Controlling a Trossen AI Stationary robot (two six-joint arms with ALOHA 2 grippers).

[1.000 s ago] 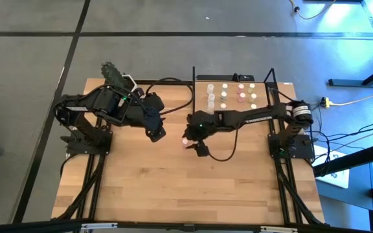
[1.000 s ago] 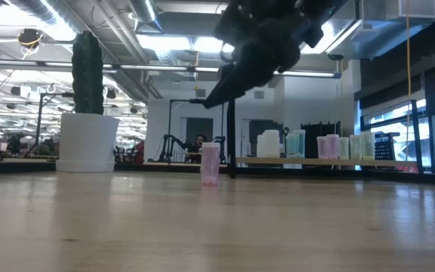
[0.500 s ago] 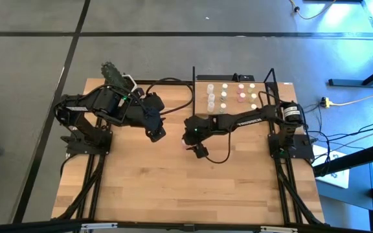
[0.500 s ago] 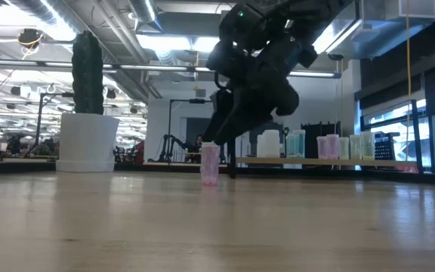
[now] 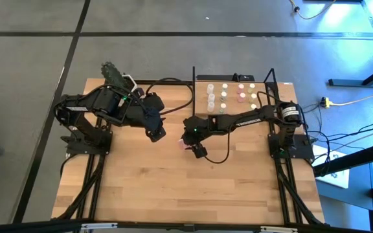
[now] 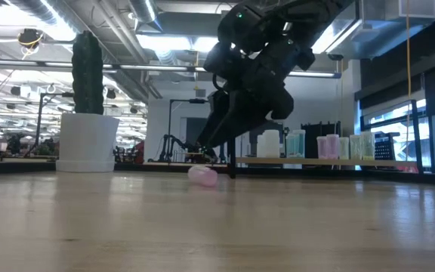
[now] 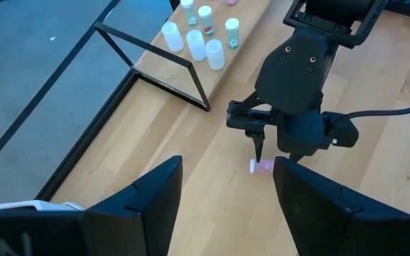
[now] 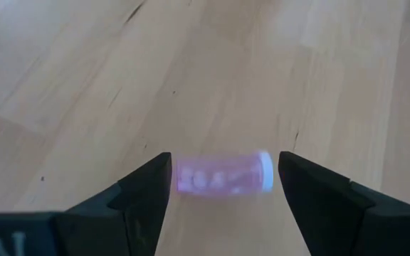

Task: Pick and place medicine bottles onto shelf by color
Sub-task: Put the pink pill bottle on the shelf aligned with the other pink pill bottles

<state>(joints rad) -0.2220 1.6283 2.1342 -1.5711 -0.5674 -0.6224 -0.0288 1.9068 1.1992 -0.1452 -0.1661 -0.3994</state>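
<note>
Pick-up step: right gripper [image 8: 223, 186] hovers, jaws wide and empty, over 1 toppled pink bottle [image 8: 223, 173]; next, close squarely across it, shelf [image 5: 233, 92] at 1 o'clock.

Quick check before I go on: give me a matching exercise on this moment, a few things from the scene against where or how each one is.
Things:
1. pink bottle
2. right gripper
3. left gripper
4. plant pot

States:
A. open, waiting away from the bottle, facing the other arm
B. lying on its side on the tabletop
C. standing at the far left corner of the table
D. open, fingers on either side of the lying bottle

Pairs: 1-B, 2-D, 3-A, 4-C

Other bottles stand on the shelf.
</note>
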